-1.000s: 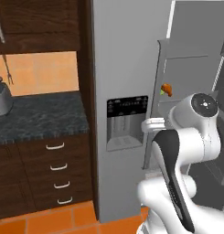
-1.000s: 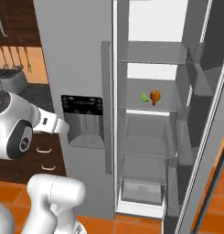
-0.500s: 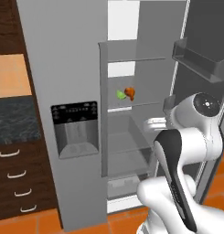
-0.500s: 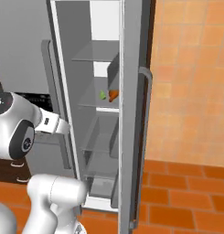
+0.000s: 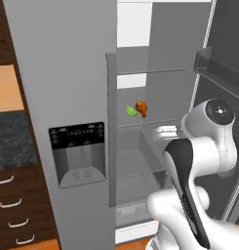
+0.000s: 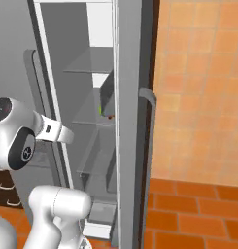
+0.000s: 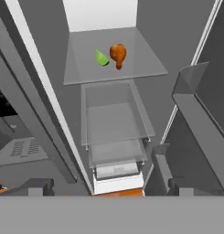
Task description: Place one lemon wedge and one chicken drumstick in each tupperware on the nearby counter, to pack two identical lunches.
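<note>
1. The fridge [image 5: 77, 73] stands with its right door open, and the robot arm [image 5: 189, 166] is in front of the open side.
2. On a glass shelf [image 7: 145, 59] inside lie a green lemon wedge [image 7: 101, 58] and an orange-brown chicken drumstick [image 7: 118, 55], just beside each other, the wedge to the left in the hand view.
3. The gripper [image 7: 104, 186] is open; its two dark fingertips [image 7: 38, 185] stand far apart and hold nothing.
4. The wedge and the drumstick are well apart from the gripper, farther inside the fridge and above the clear drawers [image 7: 113, 123] in the hand view.
5. To the left of the fridge a piece of the dark speckled counter [image 5: 13, 141] is visible over brown drawers [image 5: 13, 205] with silver handles.
</note>
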Available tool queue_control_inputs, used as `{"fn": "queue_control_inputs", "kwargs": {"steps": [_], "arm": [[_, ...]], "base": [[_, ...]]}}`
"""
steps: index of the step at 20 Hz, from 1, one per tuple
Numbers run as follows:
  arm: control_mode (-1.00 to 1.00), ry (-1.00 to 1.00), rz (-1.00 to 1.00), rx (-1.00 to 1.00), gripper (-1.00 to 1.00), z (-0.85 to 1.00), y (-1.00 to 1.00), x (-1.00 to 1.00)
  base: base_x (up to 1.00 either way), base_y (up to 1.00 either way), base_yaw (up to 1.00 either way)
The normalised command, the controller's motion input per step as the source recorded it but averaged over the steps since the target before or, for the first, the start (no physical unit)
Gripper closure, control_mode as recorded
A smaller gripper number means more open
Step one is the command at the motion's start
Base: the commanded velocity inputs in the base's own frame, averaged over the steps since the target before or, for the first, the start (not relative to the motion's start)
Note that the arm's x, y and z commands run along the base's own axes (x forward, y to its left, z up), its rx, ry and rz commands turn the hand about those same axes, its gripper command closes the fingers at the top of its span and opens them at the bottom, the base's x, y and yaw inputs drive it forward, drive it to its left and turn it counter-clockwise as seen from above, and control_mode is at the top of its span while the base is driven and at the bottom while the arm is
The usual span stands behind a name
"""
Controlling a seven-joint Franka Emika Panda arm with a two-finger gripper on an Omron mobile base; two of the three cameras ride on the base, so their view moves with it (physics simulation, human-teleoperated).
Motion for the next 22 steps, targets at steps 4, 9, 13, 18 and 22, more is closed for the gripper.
{"fn": "queue_control_inputs", "kwargs": {"steps": [4,9,13,18,22], "arm": [[1.00,0.00,0.00,0.00,-1.00,0.00,0.00,0.00],[1.00,0.00,0.00,0.00,-1.00,0.00,0.00,0.00],[1.00,0.00,0.00,0.00,-1.00,0.00,0.00,0.00],[1.00,0.00,0.00,0.00,-1.00,0.00,0.00,0.00],[-1.00,0.05,0.00,0.07,-1.00,0.00,-0.56,0.60]], "base": [[0.86,-0.40,0.00],[0.95,-0.37,0.00],[1.00,-0.44,0.00],[1.00,-0.58,0.00],[0.00,0.00,0.00]]}}
